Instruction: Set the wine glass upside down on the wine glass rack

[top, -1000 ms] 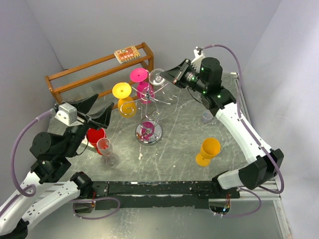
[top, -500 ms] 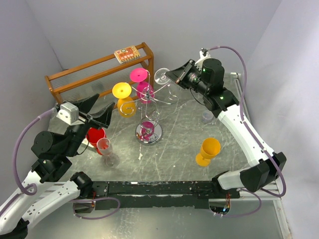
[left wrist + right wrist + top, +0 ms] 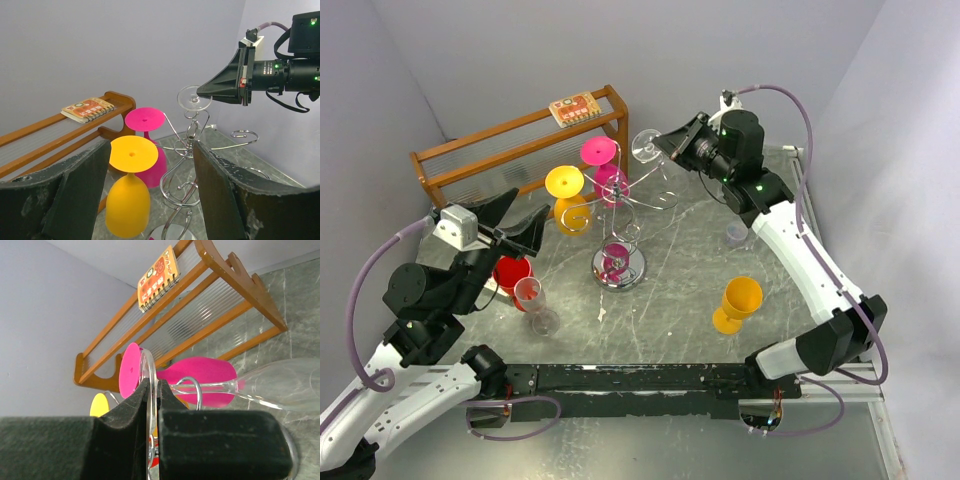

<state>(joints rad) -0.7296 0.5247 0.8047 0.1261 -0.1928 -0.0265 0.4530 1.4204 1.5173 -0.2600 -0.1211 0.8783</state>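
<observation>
The right claw [image 3: 658, 148] is clamped on the foot of the clear wine glass [image 3: 194, 97]; the glass is held foot-up at the top of the wine glass rack [image 3: 619, 268], stem beside a wire arm; whether it rests on the wire cannot be told; the left claw [image 3: 518, 222] is held apart over the desk's [image 3: 680, 290] left side; a pink glass [image 3: 599, 151] and a yellow glass [image 3: 565, 182] are hung upside down on the rack.

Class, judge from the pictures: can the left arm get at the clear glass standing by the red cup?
Probably yes. The left arm's fingers are open and empty, and the clear glass stands close by with nothing between them; the red cup crowds one side.
</observation>
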